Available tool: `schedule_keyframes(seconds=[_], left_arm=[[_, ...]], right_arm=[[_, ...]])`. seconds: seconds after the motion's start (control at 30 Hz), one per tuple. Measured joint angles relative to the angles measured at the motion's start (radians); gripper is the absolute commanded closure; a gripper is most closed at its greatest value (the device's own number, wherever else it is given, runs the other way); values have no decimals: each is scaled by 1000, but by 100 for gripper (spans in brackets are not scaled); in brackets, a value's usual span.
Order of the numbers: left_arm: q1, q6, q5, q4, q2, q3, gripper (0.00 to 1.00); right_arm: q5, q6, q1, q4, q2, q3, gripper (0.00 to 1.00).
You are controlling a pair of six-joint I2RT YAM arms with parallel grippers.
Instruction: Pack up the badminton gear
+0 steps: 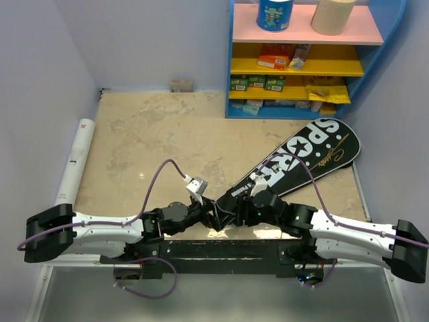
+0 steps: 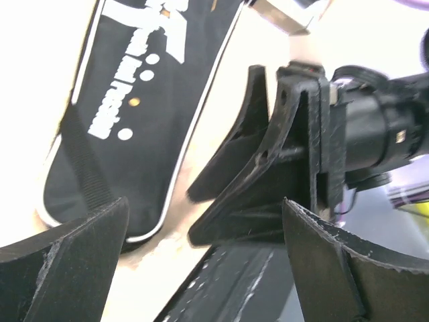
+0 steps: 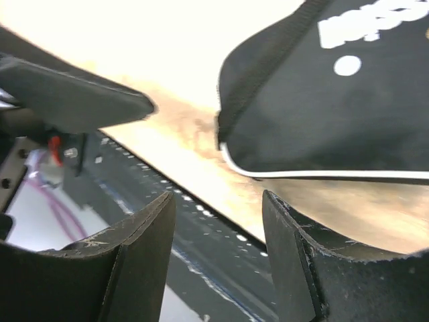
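Observation:
The black racket-shaped bag (image 1: 301, 161) lettered SPORT lies flat and diagonal on the right half of the table, its narrow end near both grippers. The long white tube (image 1: 75, 157) lies along the table's left edge. My left gripper (image 1: 213, 216) and right gripper (image 1: 232, 212) face each other at the near middle, both open and empty, close beside the bag's narrow end. The bag shows in the left wrist view (image 2: 134, 100) and the right wrist view (image 3: 335, 114). My left gripper (image 2: 204, 268) sees the right gripper's fingers (image 2: 268, 168). My right gripper (image 3: 218, 255) is open. Rackets and shuttlecocks are out of view.
A blue shelf (image 1: 231, 67) with boxes stands at the back right, a blue-wrapped roll (image 1: 275, 13) and a beige roll (image 1: 333, 15) on top. A small box (image 1: 181, 85) sits at the back wall. The black base rail (image 1: 221, 249) runs along the near edge.

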Motion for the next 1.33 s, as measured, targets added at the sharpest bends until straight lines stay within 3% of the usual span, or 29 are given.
schedule_keyframes(seconds=[0.17,0.3,0.43,0.6,0.83,1.1,1.33], left_arm=[[11,37,15,-133,-27,-1,0],[66,63,23,-256,-87,-5,0],[150,102,7,-384,-172,7,0],[189,167,-83,-578,-187,122,0],[259,229,-208,-783,-170,343,0],[312,291,-292,-937,-160,533,0],[319,340,-319,-983,-146,668,0]], right_arm=[[71,-4,-8,-77,20,50,40],[157,-6,-13,-129,19,113,30],[250,-9,-22,-189,28,174,1],[367,-55,-61,-245,75,262,1],[365,-229,-253,-221,140,408,1],[402,-363,-256,-206,194,632,2],[415,-427,-256,-200,201,684,1]])
